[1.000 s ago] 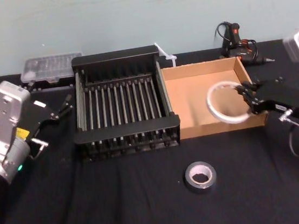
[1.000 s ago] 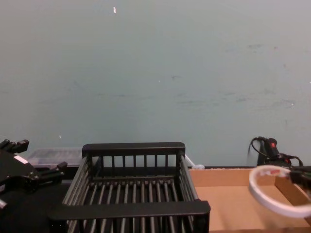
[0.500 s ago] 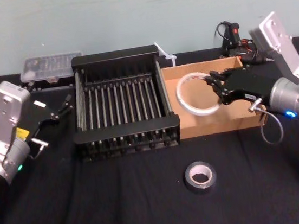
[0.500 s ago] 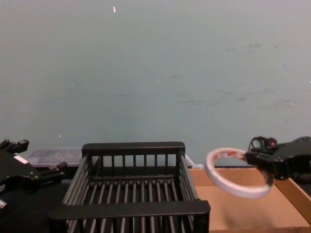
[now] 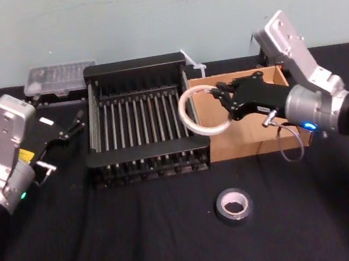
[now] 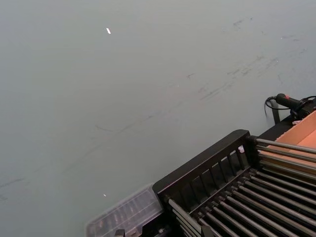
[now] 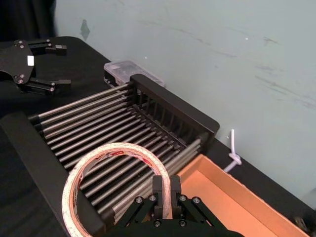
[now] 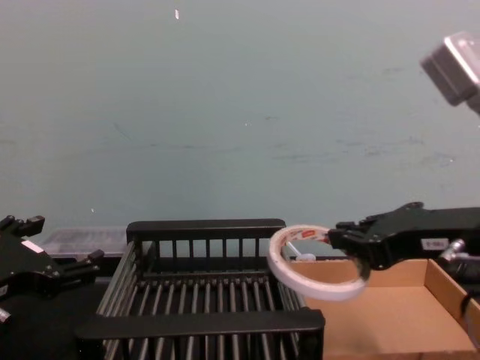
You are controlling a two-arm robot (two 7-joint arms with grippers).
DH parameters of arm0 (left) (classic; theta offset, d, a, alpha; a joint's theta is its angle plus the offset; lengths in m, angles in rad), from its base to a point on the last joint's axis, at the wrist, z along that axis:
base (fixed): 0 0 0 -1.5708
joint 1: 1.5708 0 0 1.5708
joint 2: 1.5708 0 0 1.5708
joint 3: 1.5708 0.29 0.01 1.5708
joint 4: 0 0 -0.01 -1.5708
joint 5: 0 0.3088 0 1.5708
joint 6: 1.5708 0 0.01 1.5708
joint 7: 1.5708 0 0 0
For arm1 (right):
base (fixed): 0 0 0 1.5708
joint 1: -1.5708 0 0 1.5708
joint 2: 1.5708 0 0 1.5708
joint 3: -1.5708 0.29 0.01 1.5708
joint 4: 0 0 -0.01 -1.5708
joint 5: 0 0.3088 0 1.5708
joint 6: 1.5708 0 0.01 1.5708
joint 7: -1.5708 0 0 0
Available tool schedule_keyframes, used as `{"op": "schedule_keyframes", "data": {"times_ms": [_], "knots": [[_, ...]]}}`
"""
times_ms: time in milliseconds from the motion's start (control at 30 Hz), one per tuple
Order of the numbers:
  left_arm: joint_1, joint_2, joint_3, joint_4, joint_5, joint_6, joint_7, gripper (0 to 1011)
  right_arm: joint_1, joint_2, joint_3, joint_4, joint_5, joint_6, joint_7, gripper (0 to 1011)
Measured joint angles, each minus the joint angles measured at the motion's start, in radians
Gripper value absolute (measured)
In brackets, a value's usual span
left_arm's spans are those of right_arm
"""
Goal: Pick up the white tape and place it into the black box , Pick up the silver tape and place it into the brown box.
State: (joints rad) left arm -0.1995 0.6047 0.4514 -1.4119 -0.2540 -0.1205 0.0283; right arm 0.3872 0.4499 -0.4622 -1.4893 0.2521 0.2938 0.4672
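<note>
Arm on right [image 5: 316, 99] extends leftward, jaws pinching white tape [image 5: 184, 115]

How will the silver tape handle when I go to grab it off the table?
The silver tape lies flat, hole up, so it probably won't roll when nudged, though it may slide on the black cloth. Its thick winding looks stiff, likely dense for its size; a pinch across the wall should hold.
</note>
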Motion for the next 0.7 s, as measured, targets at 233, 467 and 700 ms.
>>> {"op": "schedule_keyframes", "data": {"times_ms": [233,467,700], "knots": [[0.000,0.000,0.000,0.000,0.000,0.000,0.000,1001,0.045,-0.032,-0.032,0.042,-0.014,0.002,0.012,96],[0.000,0.000,0.000,0.000,0.000,0.000,0.000,1001,0.082,-0.064,-0.053,0.090,-0.026,0.000,0.014,96],[0.000,0.000,0.000,0.000,0.000,0.000,0.000,1001,0.120,-0.106,-0.066,0.144,-0.036,-0.001,0.008,97]]}}
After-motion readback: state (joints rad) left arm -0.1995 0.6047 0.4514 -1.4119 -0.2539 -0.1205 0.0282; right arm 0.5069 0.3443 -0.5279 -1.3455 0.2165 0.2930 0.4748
